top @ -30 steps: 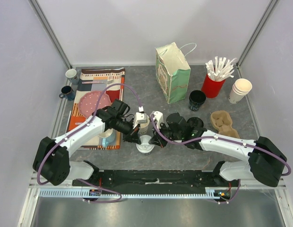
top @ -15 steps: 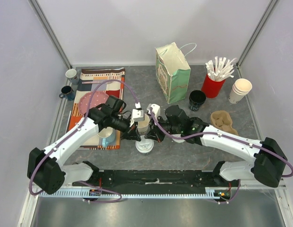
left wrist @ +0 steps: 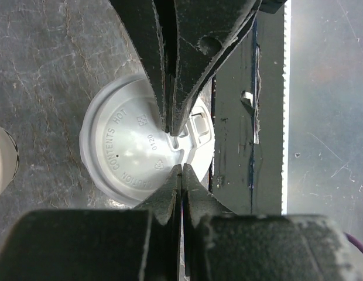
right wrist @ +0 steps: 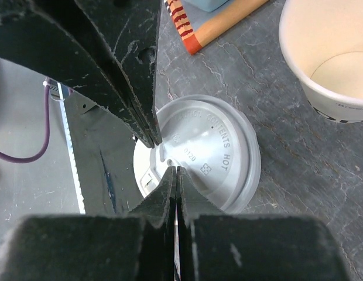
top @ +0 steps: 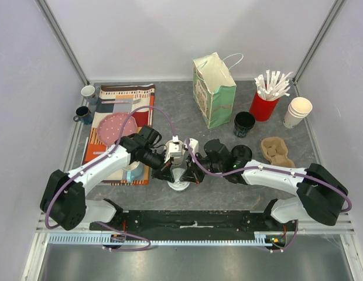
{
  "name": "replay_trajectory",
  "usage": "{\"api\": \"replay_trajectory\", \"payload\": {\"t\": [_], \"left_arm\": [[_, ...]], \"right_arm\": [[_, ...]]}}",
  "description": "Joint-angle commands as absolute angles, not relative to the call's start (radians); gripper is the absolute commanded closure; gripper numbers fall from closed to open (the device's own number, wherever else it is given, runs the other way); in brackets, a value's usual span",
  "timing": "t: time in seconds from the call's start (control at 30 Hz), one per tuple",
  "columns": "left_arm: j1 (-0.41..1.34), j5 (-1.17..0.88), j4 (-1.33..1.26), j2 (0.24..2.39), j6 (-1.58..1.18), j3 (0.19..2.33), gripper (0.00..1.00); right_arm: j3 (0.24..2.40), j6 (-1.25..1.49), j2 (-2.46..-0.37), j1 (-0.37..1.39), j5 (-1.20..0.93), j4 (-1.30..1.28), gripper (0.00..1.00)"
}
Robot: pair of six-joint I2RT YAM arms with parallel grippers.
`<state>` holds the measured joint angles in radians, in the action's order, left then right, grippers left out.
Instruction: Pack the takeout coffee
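Inventory of what lies around me.
- On my left: patterned placemat [top: 134,91] bearing a pink plate [top: 115,126].
- Just off its far-left corner: white mug [top: 88,92] and dark blue mug [top: 82,114].
- Ahead of me: green paper bag [top: 215,88], upright.
- On my right:
  - lidless black cup [top: 244,123]
  - red cup [top: 262,108] of white sticks [top: 274,84]
  - stacked white cups [top: 297,111]
  - cardboard carrier [top: 278,151]

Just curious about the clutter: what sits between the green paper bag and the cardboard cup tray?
A black cup stands between them, seen in the top view.
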<state>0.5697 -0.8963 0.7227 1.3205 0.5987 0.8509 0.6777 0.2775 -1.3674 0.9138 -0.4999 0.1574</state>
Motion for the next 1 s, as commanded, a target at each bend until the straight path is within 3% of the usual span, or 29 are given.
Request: {"api": "replay_trajectory", "payload": {"t": [0.0,0.47,0.8,0.97], "left_arm": [[0.575,-0.847,0.71,1.305,0.638,0.861,0.98],[0.48,-0.891,0.813,1.207,0.64,0.965,0.98],[0.463,-0.87,0.799,1.221,0.638,0.92,0.98],[0.463,-0.867,0.799,1.221,0.638,0.92,0.98]], "right_arm": [[0.704,0.239,-1.356,0.914,-0.489,0.1,1.0],[0.899,0.198,-1.348,0.965,-0.519,0.012,1.0],[0.733,0.232,-1.499,0.951,-0.512,0.192,1.0],[0.738,0.227,-1.453,0.943,-0.496,0.166,1.0]]}}
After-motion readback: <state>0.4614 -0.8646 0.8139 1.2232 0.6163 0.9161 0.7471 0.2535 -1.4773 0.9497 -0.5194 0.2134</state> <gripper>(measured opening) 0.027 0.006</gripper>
